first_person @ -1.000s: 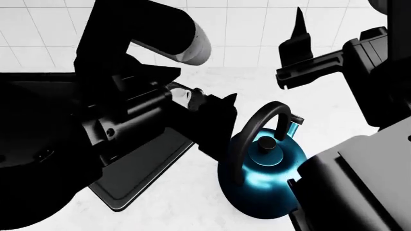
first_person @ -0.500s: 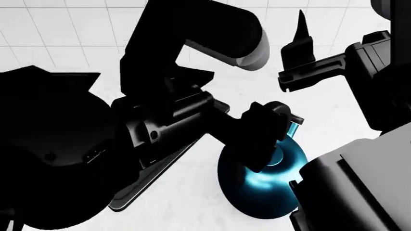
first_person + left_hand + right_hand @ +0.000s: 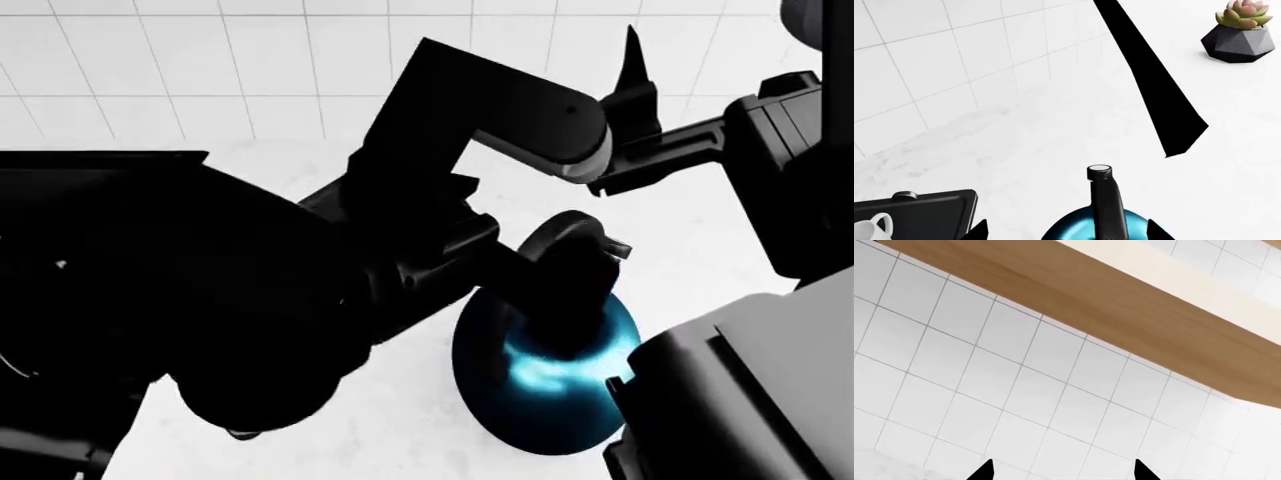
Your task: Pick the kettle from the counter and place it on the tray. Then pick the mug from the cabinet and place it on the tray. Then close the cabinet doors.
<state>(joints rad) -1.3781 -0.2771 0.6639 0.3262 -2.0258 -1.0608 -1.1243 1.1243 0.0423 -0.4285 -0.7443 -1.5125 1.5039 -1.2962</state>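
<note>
Teal-blue and glossy, the kettle (image 3: 541, 385) stands upright on the white marble tabletop (image 3: 400, 440), toward its near edge and well out from the tiled wall (image 3: 200, 70). The left gripper (image 3: 567, 290) hangs directly over the kettle's black arched handle (image 3: 1106, 200); in the left wrist view its two fingertips (image 3: 979, 231) show on either side of the handle with the jaws spread, not touching it. In that same view a corner of the black tray (image 3: 934, 212) lies on the tabletop just beside the kettle, and part of a white mug (image 3: 873, 229) shows at the picture's edge, though whether it sits on the tray cannot be told. A succulent in a dark faceted pot (image 3: 1242, 32) stands well apart on the tabletop. The right gripper (image 3: 1062, 471) is raised and faces the wall tiles below a wooden cabinet underside (image 3: 1121, 310), jaws spread and holding nothing.
</note>
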